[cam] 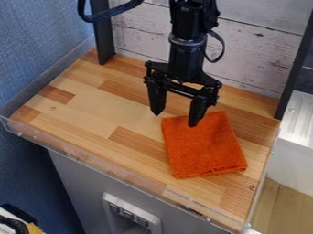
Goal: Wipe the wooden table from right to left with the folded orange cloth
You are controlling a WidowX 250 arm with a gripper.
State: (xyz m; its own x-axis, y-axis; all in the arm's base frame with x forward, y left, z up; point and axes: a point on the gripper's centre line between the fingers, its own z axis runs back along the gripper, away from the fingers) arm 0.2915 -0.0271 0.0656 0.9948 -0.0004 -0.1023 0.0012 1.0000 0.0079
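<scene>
The black gripper (175, 119) hangs over the middle of the wooden work surface, pointing down with its fingers spread apart and nothing between them. An orange cloth (205, 145) lies flat, roughly square, on the right half of the wood. The gripper's right finger overlaps the cloth's upper edge in the camera view, while the left one stands over wood beside the cloth's upper left corner. Whether the right finger touches the cloth, I cannot tell.
The wooden surface (92, 114) has a clear raised lip along its front and left edges. Behind it stands a whitewashed plank wall (256, 52) between two dark posts, the left one (103, 36) near the arm. A white unit (296, 137) is at the right.
</scene>
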